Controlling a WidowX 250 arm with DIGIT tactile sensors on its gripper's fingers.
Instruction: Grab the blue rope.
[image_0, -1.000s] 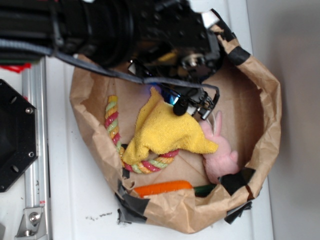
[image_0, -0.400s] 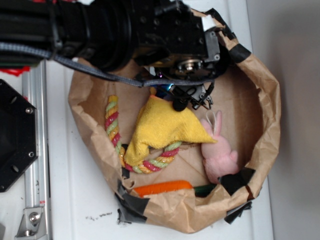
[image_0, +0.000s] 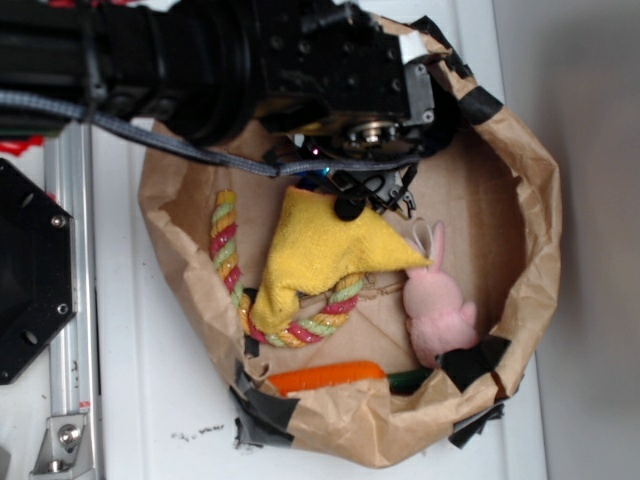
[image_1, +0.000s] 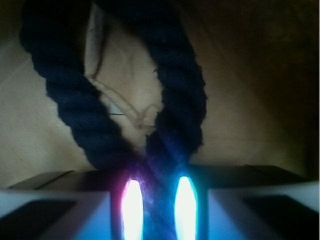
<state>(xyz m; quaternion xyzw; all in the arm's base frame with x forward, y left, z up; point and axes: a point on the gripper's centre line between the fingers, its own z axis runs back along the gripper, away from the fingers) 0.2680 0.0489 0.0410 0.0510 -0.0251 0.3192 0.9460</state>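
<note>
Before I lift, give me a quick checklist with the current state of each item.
1. Blue rope between the gripper fingers: ok, both strands converge there in the wrist view.
2. Firm clamp on the rope: cannot tell.
3. Yellow cloth clear of the gripper: cannot tell, it lies right beside it.
4. Pink bunny clear: ok, apart.
5. Multicolored rope not caught: ok, it lies off to the side.
</note>
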